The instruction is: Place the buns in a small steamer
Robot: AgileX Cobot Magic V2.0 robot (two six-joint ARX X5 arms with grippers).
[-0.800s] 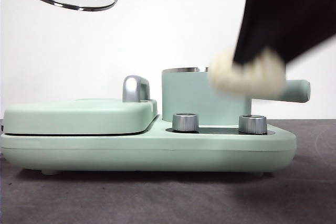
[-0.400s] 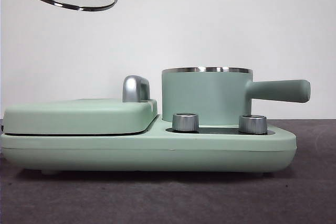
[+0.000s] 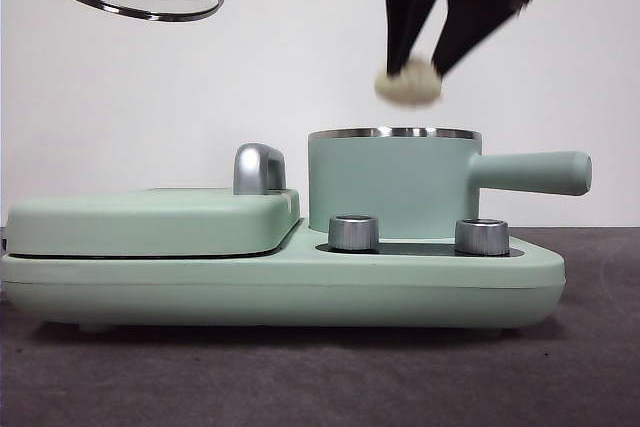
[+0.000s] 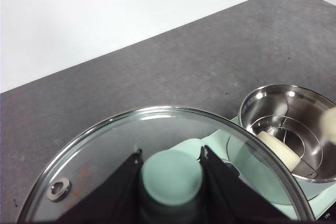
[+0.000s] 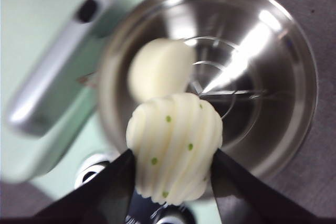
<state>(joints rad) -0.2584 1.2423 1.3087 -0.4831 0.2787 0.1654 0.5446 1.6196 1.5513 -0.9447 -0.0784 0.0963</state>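
Where grey table (image 3: 300,377) meets white wall (image 3: 300,67)

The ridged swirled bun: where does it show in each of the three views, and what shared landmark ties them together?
Front view: the ridged bun hangs in the right gripper, just above the steamer.
Left wrist view: only a pale blur at the edge, over the steamer; the left gripper holds the glass lid.
Right wrist view: the bun is between the jaws, over the smooth bun.
Shared landmark: the steamer's steel rim.
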